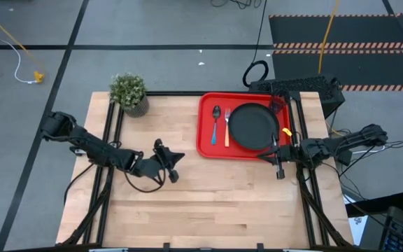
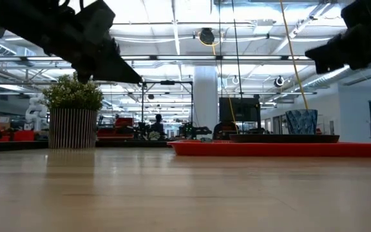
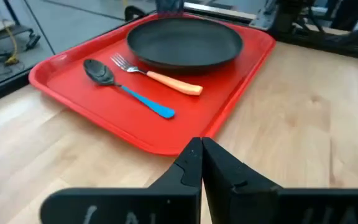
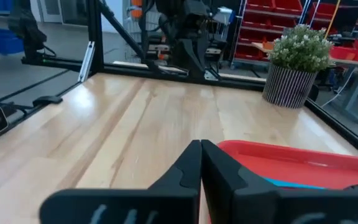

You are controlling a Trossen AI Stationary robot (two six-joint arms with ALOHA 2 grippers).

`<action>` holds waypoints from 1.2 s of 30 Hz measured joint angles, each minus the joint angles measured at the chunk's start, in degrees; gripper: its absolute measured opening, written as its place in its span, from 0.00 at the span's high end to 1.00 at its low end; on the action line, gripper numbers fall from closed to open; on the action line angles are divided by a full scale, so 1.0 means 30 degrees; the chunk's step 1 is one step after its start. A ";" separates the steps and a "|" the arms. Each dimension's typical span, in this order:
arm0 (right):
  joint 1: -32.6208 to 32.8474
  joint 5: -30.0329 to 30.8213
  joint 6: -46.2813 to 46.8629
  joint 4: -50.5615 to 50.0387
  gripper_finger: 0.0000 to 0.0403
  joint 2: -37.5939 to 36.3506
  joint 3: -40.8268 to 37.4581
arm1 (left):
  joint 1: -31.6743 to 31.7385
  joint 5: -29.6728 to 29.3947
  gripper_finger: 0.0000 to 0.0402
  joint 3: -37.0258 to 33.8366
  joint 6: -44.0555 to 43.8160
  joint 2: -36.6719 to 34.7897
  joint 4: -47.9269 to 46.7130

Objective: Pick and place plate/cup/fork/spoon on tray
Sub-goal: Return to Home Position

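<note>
Red tray point(image 1: 205, 143) sits at the bench's point(image 1: 208, 203) far right w/ plate point(image 1: 252, 126) on its right half. Fork point(image 1: 227, 127) lies just left of the plate; spoon point(image 1: 217, 122) lies left of the fork. Cup point(image 1: 278, 106) is at the tray's far right corner, beside the plate. Left claw point(image 1: 173, 166) hovers over mid-bench, fingers closed on nothing. Right claw point(image 1: 278, 162) hovers by the tray's near right corner, also closed and empty. Potted plant point(image 1: 129, 93) stands at far left.
</note>
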 joint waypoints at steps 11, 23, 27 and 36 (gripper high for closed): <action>-0.0015 -0.1514 -0.0702 0.1127 1.00 -0.0943 -0.1209 | -0.0433 0.0003 0.99 -0.2306 0.3414 -0.0028 0.5014; -0.0022 -0.1593 -0.1986 -0.0232 1.00 -0.4187 -0.1202 | -0.0055 0.0866 0.98 -0.6067 0.5484 -0.0869 1.2398; -0.0049 -0.1749 -0.2179 -0.0058 1.00 -0.4684 -0.1188 | -0.0003 0.1587 0.99 -0.6693 0.6131 -0.1918 1.2580; -0.1092 -0.4086 -0.1198 0.0848 1.00 -0.4627 -0.1530 | -0.0003 0.4887 0.99 -0.8238 0.8560 -0.4332 1.3603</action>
